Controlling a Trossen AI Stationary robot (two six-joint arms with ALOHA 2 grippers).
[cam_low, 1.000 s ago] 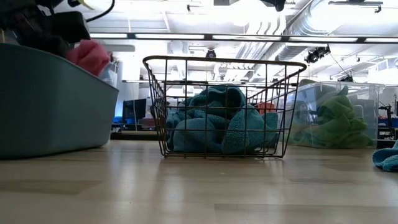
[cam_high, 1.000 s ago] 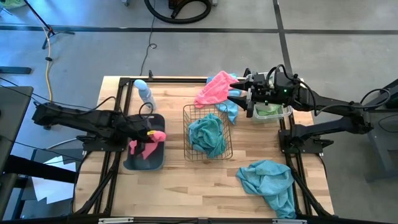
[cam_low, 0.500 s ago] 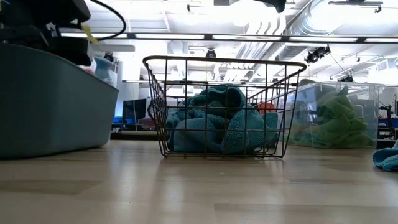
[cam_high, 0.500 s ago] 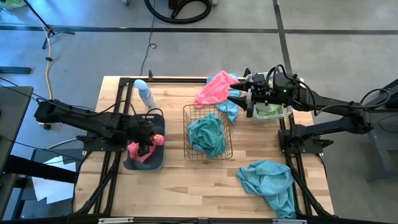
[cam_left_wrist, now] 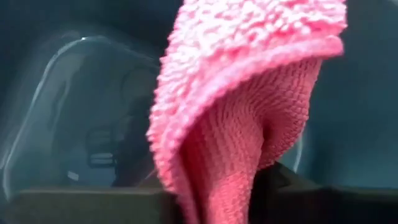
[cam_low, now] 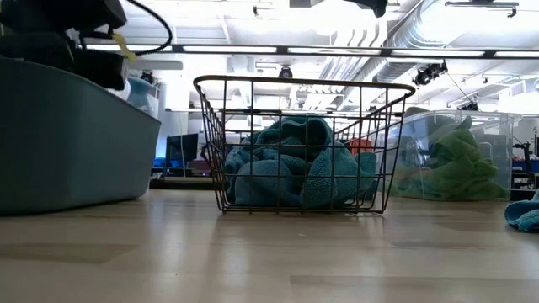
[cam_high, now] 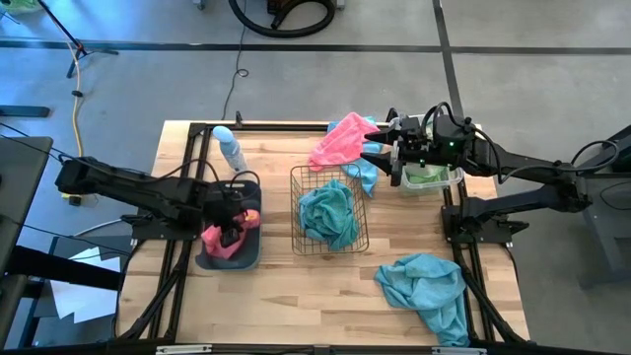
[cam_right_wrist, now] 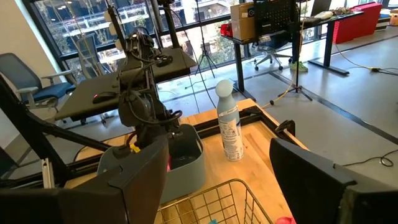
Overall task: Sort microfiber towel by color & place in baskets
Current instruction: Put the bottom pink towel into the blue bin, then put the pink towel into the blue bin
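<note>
Well along, judging by the piles. Teal towel (cam_high: 328,215) already bundled in the wire mesh basket (cam_high: 299,244) mid-table; green towel (cam_low: 455,164) lying in the clear bin (cam_high: 455,178) at the table's far right. Left pincer (cam_high: 229,229) down inside the grey-blue tub (cam_high: 246,259), a pink towel (cam_left_wrist: 249,106) draped between its fingers, grip apparently slackening, though held or released cannot be told. Right pincer (cam_high: 377,149) spread wide and empty, hovering well above a second pink towel (cam_high: 335,143) with blue cloth beneath it. Left to sort: that far pile and a teal towel (cam_high: 429,286) at the near right corner
</note>
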